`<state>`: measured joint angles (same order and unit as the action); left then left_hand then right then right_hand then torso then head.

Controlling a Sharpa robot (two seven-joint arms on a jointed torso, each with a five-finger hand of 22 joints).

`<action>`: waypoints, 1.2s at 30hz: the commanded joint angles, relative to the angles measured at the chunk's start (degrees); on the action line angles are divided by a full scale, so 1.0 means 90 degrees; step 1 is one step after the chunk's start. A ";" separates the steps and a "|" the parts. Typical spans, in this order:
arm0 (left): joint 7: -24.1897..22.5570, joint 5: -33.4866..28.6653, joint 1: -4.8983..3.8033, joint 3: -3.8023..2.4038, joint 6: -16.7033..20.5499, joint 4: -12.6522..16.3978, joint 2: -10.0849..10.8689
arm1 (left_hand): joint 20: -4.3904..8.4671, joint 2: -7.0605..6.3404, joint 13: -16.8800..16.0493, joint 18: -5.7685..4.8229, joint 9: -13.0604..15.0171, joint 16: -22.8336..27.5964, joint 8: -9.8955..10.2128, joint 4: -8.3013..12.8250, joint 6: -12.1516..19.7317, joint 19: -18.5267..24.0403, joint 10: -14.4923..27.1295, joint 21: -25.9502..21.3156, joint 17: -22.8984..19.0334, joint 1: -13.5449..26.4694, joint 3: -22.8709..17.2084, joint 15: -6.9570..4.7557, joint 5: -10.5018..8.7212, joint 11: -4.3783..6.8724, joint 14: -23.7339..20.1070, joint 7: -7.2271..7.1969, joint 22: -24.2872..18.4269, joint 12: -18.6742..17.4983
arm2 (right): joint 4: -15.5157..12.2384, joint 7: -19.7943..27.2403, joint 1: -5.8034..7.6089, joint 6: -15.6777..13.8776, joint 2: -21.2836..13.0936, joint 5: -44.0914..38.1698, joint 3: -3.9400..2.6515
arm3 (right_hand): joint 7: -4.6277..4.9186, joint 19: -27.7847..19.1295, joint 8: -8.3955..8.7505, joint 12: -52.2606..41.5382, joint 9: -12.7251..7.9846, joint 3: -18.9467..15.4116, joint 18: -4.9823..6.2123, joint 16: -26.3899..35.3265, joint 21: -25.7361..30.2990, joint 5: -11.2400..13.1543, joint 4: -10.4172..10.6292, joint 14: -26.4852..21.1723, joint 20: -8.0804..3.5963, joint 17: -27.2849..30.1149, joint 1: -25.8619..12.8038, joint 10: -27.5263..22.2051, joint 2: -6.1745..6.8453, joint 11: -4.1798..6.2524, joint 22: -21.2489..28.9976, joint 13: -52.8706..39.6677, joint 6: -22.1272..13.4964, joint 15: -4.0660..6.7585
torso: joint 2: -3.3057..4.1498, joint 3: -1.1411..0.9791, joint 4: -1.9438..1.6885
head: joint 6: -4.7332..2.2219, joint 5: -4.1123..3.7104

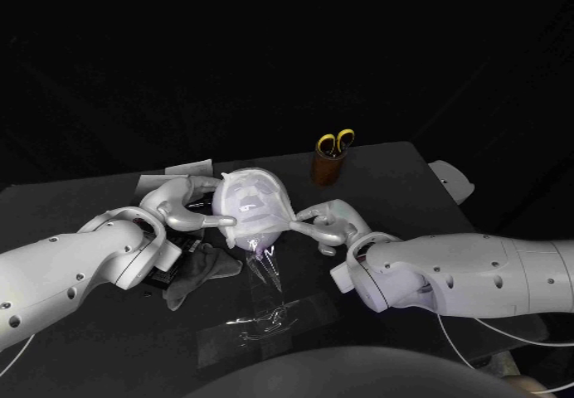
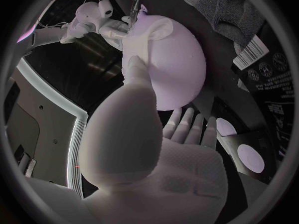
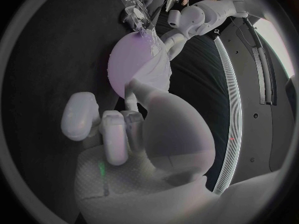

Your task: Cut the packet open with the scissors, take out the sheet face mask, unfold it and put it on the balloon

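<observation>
Centrally placed: balloon, pale lilac, knot end toward the robot, held to the table by clear tape. Sheet face mask, white, unfolded, draped over the balloon's upper face. Left hand: wide, fingers apart, holding the balloon and mask along the side nearer that arm. Right hand: one finger stretched to the opposite edge of the mask, others curled in; cannot tell whether holding the mask or merely touching it. Scissors, yellow-handled, upright in a brown holder at the far side of the surface, well apart from both hands. Grey cloth, crumpled, beside the left arm. Black printed packet, barcode showing, lies just beside the cloth.
</observation>
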<state>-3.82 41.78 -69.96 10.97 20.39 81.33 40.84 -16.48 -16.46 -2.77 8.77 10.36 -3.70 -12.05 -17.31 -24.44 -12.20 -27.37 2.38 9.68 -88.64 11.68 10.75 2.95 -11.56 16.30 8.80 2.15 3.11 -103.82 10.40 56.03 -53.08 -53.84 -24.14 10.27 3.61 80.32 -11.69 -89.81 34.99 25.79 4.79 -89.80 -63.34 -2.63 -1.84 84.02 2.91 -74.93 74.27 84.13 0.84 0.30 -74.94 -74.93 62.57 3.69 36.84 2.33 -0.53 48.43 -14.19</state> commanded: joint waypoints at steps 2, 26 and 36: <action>0.0051 -0.0006 0.0004 0.0003 -0.0053 0.0001 -0.0013 | -0.0010 -0.0002 -0.0002 0.0087 0.0004 0.0041 -0.0001 -0.0004 0.0003 -0.0046 -0.0003 0.0035 -0.0005 -0.0015 -0.0019 0.0013 0.0034 -0.0012 0.0030 0.0564 0.0008 -0.0031 | -0.0010 -0.0156 -0.0016 0.0171 0.0005 -0.0061 0.0010 | 0.0003 0.0004 -0.0044 -0.0021 0.0025 0.0016 0.0030 -0.0022 0.0008 -0.0017 -0.0040 0.0664 -0.0053 -0.1675 -0.0005 0.0652 0.0050 0.0038 -0.0710 -0.1674 0.0065 0.0024 | 0.0002 -0.0004 -0.0002 | -0.0008 -0.0001; 0.0058 -0.0006 0.0004 0.0003 -0.0048 0.0001 -0.0017 | -0.0009 -0.0006 -0.0002 0.0086 0.0005 0.0043 -0.0002 -0.0004 0.0001 -0.0042 -0.0003 0.0035 -0.0007 -0.0017 -0.0015 0.0011 0.0034 -0.0011 0.0031 0.0563 0.0007 -0.0031 | -0.0059 -0.0290 -0.0168 0.0228 0.0014 0.0081 0.0043 | 0.0004 -0.0007 -0.0050 -0.0021 0.0028 0.0022 0.0036 -0.0022 0.0041 -0.0017 -0.0052 0.0664 -0.0055 -0.1675 -0.0018 0.0652 0.0067 0.0038 -0.0700 -0.1674 0.0067 0.0025 | 0.0002 -0.0003 0.0001 | -0.0033 -0.0003; 0.0060 -0.0005 0.0003 0.0003 -0.0046 0.0001 -0.0016 | -0.0009 -0.0006 -0.0002 0.0086 0.0005 0.0043 -0.0002 -0.0004 0.0001 -0.0042 -0.0003 0.0035 -0.0007 -0.0017 -0.0015 0.0011 0.0034 -0.0011 0.0031 0.0563 0.0007 -0.0031 | -0.0067 -0.0250 -0.0220 0.0235 0.0035 0.0207 0.0044 | 0.0005 -0.0034 -0.0049 -0.0021 0.0027 0.0024 0.0050 -0.0022 0.0115 -0.0017 -0.0058 0.0664 -0.0056 -0.1675 -0.0035 0.0652 0.0082 0.0037 -0.0677 -0.1674 0.0059 0.0024 | 0.0004 -0.0005 0.0000 | -0.0051 -0.0003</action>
<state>-3.66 41.78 -69.95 10.98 20.36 81.33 40.77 -16.48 -16.46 -2.77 8.76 10.35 -3.70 -12.06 -17.31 -24.45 -12.20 -27.37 2.38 9.69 -88.64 11.68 10.75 2.95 -11.56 16.30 8.80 2.15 3.11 -104.34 8.13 54.19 -52.00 -53.57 -22.93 10.61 3.62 80.16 -11.74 -89.62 35.01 25.93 4.36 -89.80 -62.57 -2.56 -1.98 84.00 2.77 -74.94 73.96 84.12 1.16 0.29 -74.94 -74.93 62.84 3.67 36.86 2.29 -0.53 47.99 -14.20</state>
